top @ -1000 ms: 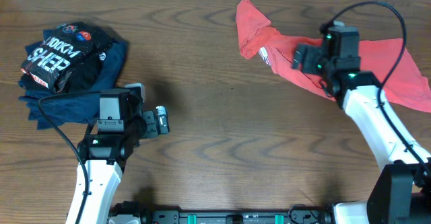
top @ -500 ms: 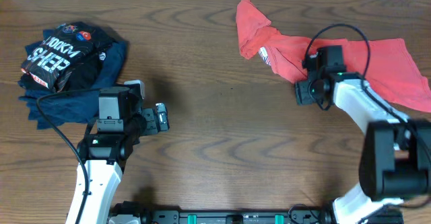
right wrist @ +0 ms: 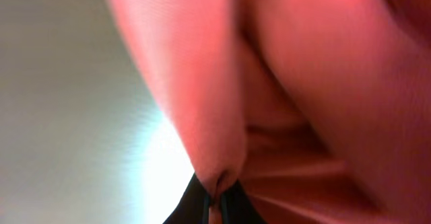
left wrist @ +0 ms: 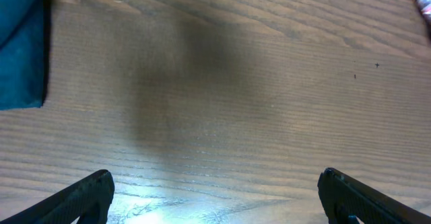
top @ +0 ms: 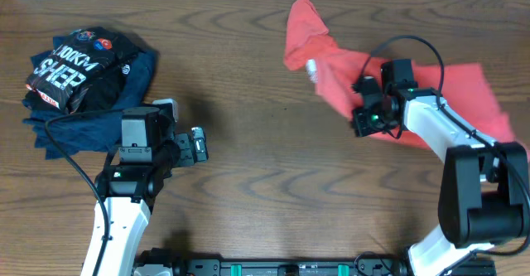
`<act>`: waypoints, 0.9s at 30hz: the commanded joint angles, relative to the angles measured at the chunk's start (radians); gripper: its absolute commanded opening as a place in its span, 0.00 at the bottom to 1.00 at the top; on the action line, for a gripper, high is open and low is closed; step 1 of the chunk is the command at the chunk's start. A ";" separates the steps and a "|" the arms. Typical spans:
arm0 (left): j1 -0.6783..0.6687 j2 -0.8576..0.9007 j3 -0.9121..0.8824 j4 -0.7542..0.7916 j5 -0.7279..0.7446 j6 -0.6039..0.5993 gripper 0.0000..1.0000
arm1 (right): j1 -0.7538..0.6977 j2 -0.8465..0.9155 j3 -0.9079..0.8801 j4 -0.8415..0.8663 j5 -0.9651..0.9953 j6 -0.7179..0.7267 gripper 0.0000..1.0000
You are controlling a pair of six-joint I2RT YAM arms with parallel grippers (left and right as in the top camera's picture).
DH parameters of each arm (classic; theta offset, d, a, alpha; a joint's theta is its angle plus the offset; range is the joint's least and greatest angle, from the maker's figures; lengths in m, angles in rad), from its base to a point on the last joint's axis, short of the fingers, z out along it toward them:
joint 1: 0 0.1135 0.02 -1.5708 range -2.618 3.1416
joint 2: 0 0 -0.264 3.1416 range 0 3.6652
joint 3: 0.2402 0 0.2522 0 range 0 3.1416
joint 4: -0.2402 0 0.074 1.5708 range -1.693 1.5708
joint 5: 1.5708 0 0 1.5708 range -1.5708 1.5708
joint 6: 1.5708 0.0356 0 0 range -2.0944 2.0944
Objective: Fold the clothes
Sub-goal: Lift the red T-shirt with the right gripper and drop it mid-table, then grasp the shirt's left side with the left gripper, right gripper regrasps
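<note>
The clothes, a coral-red T-shirt (top: 431,89), lies crumpled at the table's back right, one end bunched up toward the far edge (top: 302,27). My right gripper (top: 362,120) is at the shirt's near-left edge and is shut on a fold of it. In the right wrist view the red fabric (right wrist: 283,83) fills the middle and right of the frame and a pinched ridge runs down between the closed black fingers (right wrist: 192,204). My left gripper (top: 199,147) hovers open over bare wood at the left, its two fingertips (left wrist: 81,197) far apart with nothing between them.
A black printed shirt (top: 70,73) lies on folded navy garments (top: 124,110) at the back left, just behind the left arm. A corner of the navy cloth (left wrist: 20,49) shows in the left wrist view. Bare wooden table (top: 273,160) spans the middle.
The right gripper dropped to the shirt's near edge and closed on a fold. The shirt has been dragged and bunched leftward. The left arm stayed still.
</note>
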 commanded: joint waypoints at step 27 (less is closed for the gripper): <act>-0.041 0.055 0.015 0.013 0.388 -0.156 0.98 | 0.084 -0.112 0.069 -0.387 0.161 0.043 0.72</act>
